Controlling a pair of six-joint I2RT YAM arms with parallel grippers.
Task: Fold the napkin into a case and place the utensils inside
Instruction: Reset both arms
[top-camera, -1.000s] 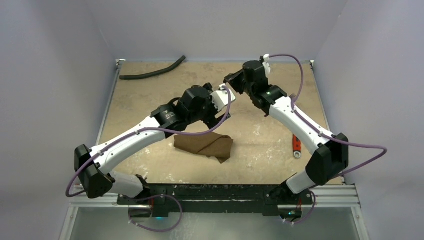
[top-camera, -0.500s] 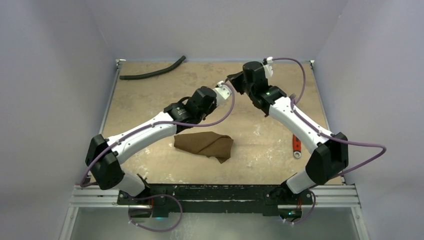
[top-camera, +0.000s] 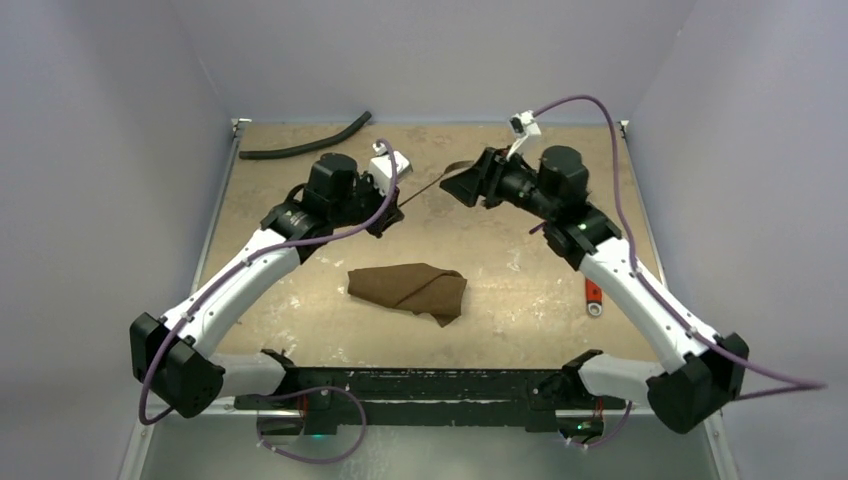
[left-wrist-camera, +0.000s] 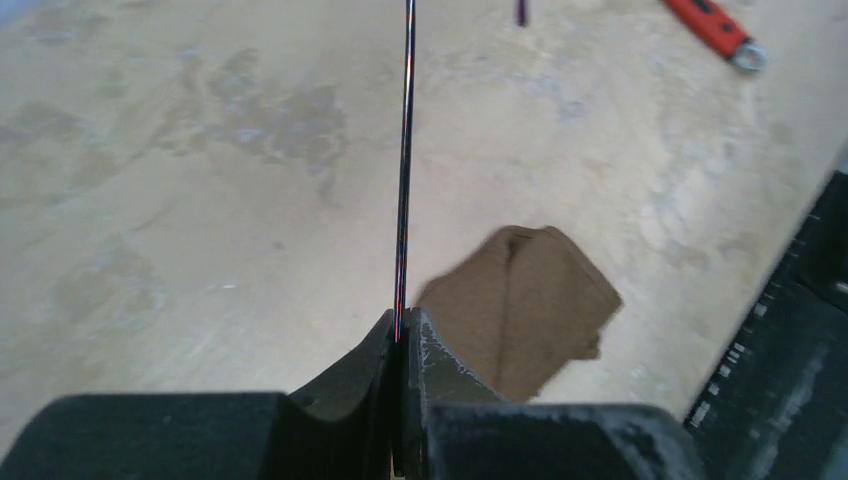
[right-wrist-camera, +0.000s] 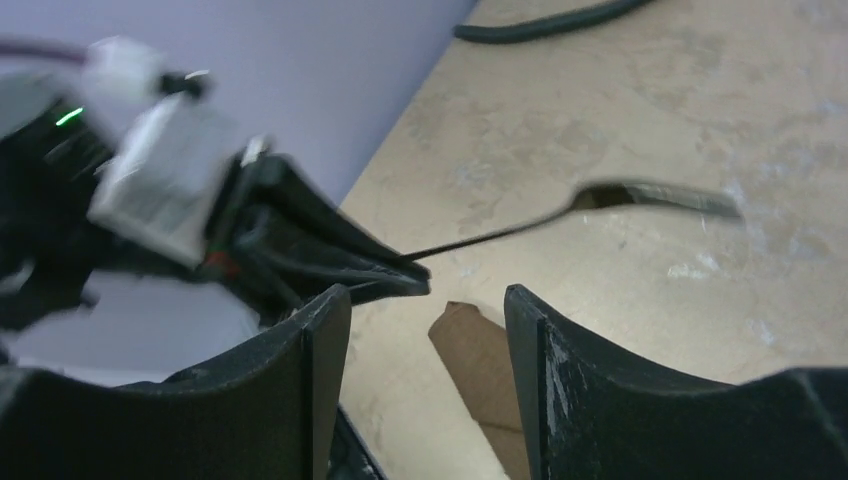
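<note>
Lavender walls (top-camera: 120, 150) on three sides, a mottled beige worktop (top-camera: 520, 250) between them.

Napkin (top-camera: 408, 288): lies mid-worktop, well short of both claws, already folded into a compact layered wedge with one flap crossing the other. Whether that fold leaves an open pocket, I cannot tell from any view. Nothing sits in it or on it.

Utensil (top-camera: 438, 180): one slim dark piece, off the worktop in the air over the far half. The left claw (left-wrist-camera: 403, 325) is clamped tight on its handle. The left wrist view shows it edge-on as a thin line rising from between the jaws. Its head end is blurred in the right wrist view, so spoon or fork I can't say.

Right claw (right-wrist-camera: 425, 295): jaws apart, gripping nothing, just beside the utensil's head end and facing the left claw.

Other bits: a black hose (top-camera: 305, 145) at the far left edge and an orange-handled tool (top-camera: 592, 292) by the right edge, neither part of the job. I see no other utensil for certain.

My read on progress: the folding looks done or nearly so, and the loading has not begun. The held piece is with the arm nearer the napkin. What is left is carrying it back to the napkin, finding the mouth of the fold, sliding it in, then locating and adding the other pieces.
</note>
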